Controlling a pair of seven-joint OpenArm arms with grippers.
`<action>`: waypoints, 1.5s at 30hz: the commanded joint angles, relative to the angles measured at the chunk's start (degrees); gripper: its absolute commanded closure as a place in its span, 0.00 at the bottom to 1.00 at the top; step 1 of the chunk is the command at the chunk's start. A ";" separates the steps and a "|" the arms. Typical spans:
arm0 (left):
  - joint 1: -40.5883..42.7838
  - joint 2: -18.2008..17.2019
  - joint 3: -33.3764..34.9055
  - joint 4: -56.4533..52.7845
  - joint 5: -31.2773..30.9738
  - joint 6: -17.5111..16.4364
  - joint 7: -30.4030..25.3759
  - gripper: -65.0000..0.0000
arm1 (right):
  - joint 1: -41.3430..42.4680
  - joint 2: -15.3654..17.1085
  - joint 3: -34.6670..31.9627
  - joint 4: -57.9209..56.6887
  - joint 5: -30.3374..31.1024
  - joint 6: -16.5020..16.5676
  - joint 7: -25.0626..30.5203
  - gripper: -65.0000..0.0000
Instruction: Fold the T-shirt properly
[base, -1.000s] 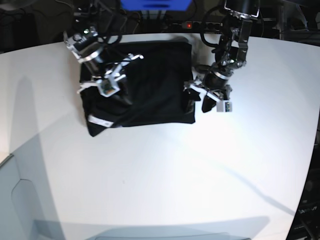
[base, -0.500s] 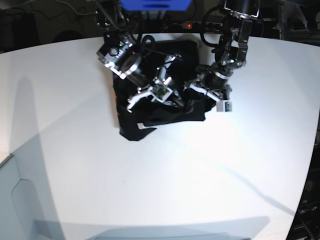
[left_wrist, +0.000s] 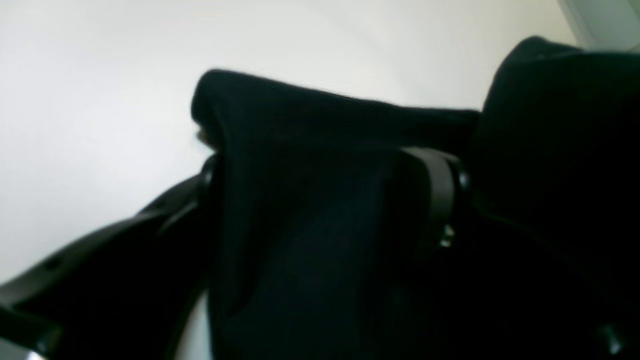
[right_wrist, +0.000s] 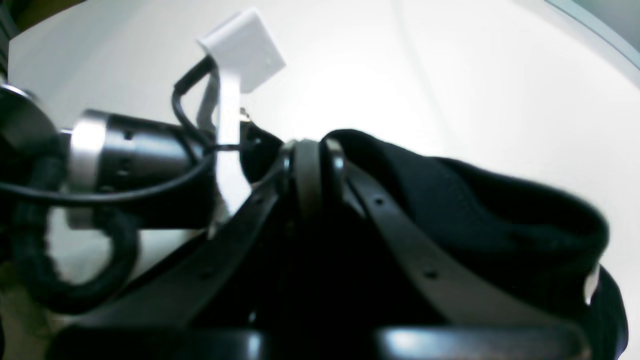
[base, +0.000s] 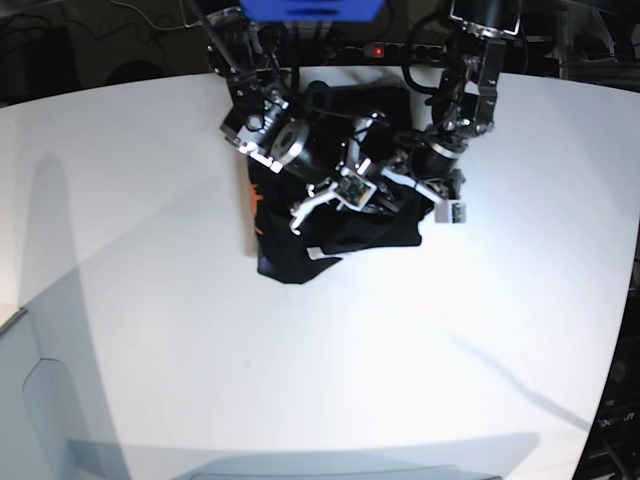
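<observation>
T-shirt (base: 290, 255) sits bunched at the far middle of the white table (base: 150, 300), partly doubled over and rumpled, with a strip of orange print showing at its left edge. You have a sideways fold under way, judging by how the cloth lies, but no flat, squared result yet; laying it down and smoothing are left. Working left to right in the base view: your right gripper (base: 345, 192) has its jaws pinched together on a fold of the black cloth, over the shirt. Your left gripper (left_wrist: 330, 165) stands fairly wide, with cloth draped between its fingers; whether it truly grips, you cannot tell.
</observation>
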 joint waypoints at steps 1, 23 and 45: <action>2.23 -1.25 0.07 1.14 0.28 1.18 3.94 0.33 | 0.68 -0.57 -0.08 1.01 0.49 0.41 1.19 1.00; 8.38 -3.44 -9.16 5.71 0.19 1.09 3.94 0.33 | 0.94 -0.57 -1.84 4.53 0.40 0.41 1.19 1.00; 5.39 -3.44 -4.85 3.77 0.28 1.09 3.94 0.33 | 12.28 -0.57 -15.73 -5.40 4.10 0.41 -1.71 1.00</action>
